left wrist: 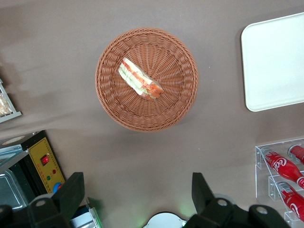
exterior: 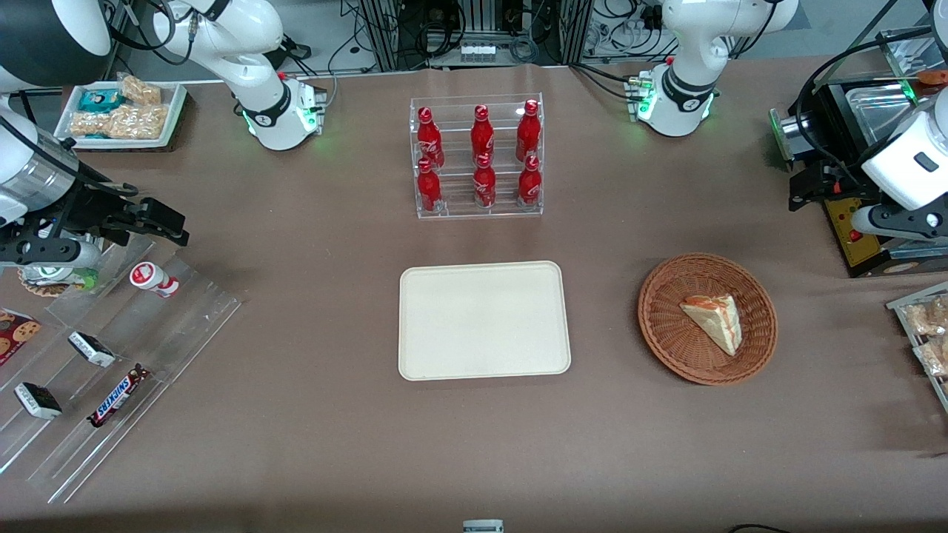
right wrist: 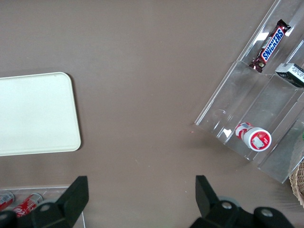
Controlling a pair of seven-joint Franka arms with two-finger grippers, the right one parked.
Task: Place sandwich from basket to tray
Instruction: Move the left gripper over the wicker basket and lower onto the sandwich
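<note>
The sandwich (exterior: 715, 320) (left wrist: 140, 80), a pale bread wedge with orange-red and cream layers, lies in the round reddish-brown wicker basket (exterior: 666, 348) (left wrist: 114, 104). The cream-beige tray (exterior: 481, 320) (left wrist: 275, 61) lies flat beside the basket, toward the parked arm's end, with nothing on it. My left gripper (exterior: 803, 189) (left wrist: 137, 194) hangs open well above the table. It is farther from the front camera than the basket and toward the working arm's end, and nothing is between its fingers (left wrist: 71, 192).
A clear rack of red cola bottles (exterior: 478, 159) (left wrist: 285, 171) stands farther back than the tray. A black box with a yellow panel (exterior: 852, 229) (left wrist: 45, 164) sits under my gripper. Snack packs (exterior: 926, 326) lie near the basket; a clear stepped shelf (exterior: 111, 355) and a white snack dish (exterior: 122, 111) lie toward the parked arm's end.
</note>
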